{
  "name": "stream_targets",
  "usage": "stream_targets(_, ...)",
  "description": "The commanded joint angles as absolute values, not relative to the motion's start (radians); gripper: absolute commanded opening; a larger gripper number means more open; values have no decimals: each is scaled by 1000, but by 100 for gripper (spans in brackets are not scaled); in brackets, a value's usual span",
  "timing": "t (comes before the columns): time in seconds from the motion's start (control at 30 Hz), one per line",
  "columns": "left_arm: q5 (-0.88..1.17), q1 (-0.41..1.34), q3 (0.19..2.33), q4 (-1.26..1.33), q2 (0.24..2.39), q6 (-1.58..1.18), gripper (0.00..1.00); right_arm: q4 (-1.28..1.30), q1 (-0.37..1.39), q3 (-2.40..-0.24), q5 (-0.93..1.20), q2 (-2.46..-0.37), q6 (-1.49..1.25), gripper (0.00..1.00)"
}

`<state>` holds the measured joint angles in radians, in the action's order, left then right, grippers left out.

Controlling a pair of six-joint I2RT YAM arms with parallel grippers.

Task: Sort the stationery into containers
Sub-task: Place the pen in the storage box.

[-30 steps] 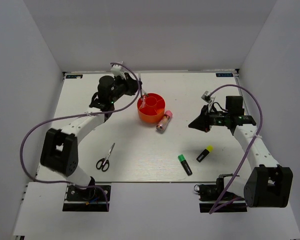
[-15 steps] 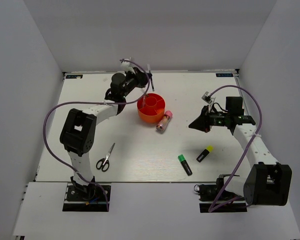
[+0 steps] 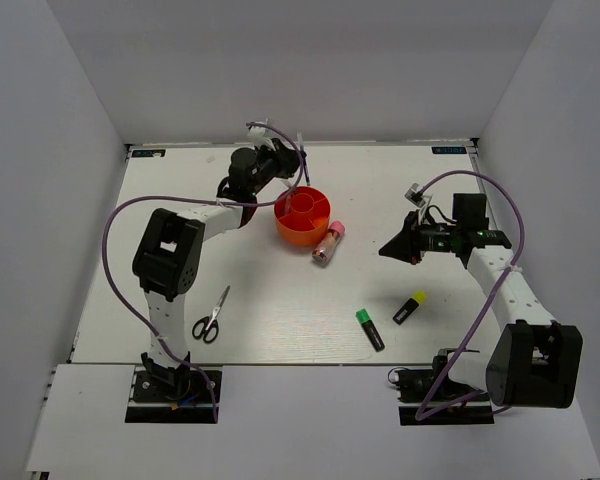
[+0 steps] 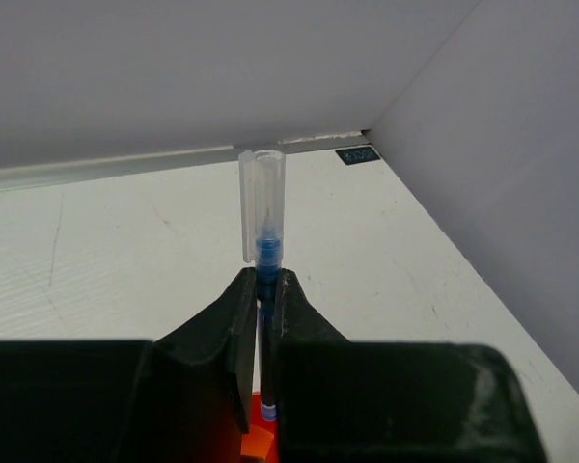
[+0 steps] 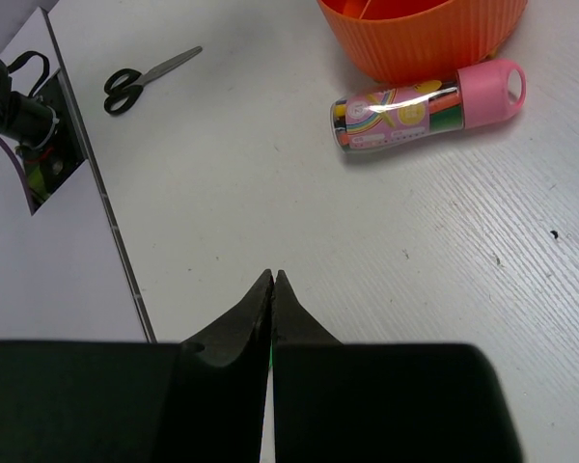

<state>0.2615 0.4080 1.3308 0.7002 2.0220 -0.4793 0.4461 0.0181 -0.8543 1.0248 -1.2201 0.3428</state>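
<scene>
Over the far rim of the orange tub the thin white pen stands upright, pinched high on its barrel by the left claw. Let go off-centre, it could tip past the rim onto the counter. Off to the side the right claw hangs pressed together, empty, well apart from the tub.

The left arm rises from its base at the near edge of the white worktop, folds at the elbow and reaches to the far middle. Its black left end effector is pinched on a thin clear-capped pen, which stands up between the fingertips. The right arm stretches up the right side with its wrist bent inward. The black right end effector points left with its jaws pressed together and nothing between them.
</scene>
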Motion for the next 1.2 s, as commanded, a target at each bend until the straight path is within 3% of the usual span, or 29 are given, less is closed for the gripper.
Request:
stream_targets(0.0, 249, 410, 1328, 713, 2011, -471, 0, 449, 12, -857, 1058, -1227, 360, 0)
stream_targets(0.6, 259, 448, 1249, 695, 2026, -423, 1, 463, -51, -865, 1094, -1233, 360, 0)
stream_targets(0.73, 265, 451, 1229, 695, 2010, -416, 8, 465, -60, -865, 1103, -1235, 359, 0)
stream_targets(0.87, 262, 457, 1204, 686, 1994, -407, 23, 465, -66, -867, 1109, -1233, 357, 0)
stream_targets(0.97, 259, 459, 1198, 678, 1985, -397, 38, 468, -71, -867, 1117, -1232, 357, 9)
stream_targets(1.03, 256, 462, 1203, 669, 1977, -390, 49, 472, -74, -868, 1118, -1235, 356, 24)
stream_targets(1.17, 259, 466, 1247, 618, 1974, -368, 57, 476, -77, -871, 1123, -1232, 360, 39)
